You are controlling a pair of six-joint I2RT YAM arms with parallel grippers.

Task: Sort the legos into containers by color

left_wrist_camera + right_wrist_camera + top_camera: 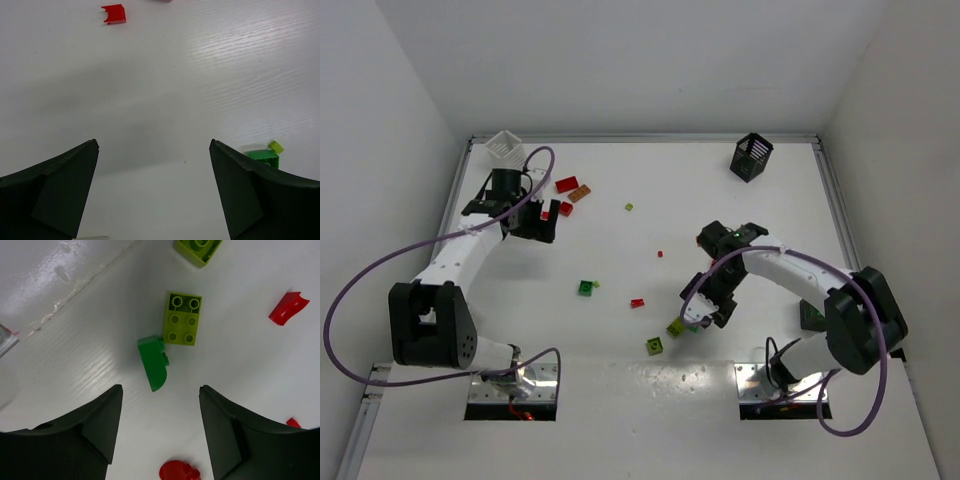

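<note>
My right gripper is open and empty, low over the table. Just ahead of its fingers lies a green curved piece touching a yellow-green plate. A red round piece lies between the jaws. Another yellow-green brick lies beyond. My left gripper is open and empty over bare table. A green brick with a tiny yellow-green piece shows behind its right finger. A white basket stands back left, a black basket back right.
Red bricks and an orange-brown brick lie near the left gripper. A red piece lies mid-table, another ahead of the left gripper. A dark basket is partly hidden behind the right arm.
</note>
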